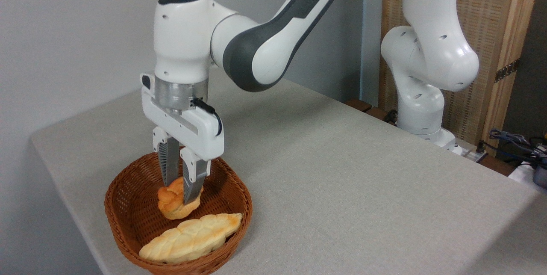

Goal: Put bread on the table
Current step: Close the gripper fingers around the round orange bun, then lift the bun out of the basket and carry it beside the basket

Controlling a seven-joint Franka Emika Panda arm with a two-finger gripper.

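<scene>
The bread (173, 206), a small round orange-golden bun with a knotted top, is inside the brown wicker basket (128, 189) near the table's front left corner. My gripper (178, 191) points straight down into the basket with its two fingers closed against the bun's sides. The bun looks slightly tilted; I cannot tell whether it still touches the basket floor. The grey speckled table (342, 172) spreads out to the right of the basket.
A long pale braided loaf (192, 237) lies in the basket in front of the bun. The arm's white base (423, 112) stands at the table's far right edge, with cables (517, 142) beside it. The table's front left edge is close to the basket.
</scene>
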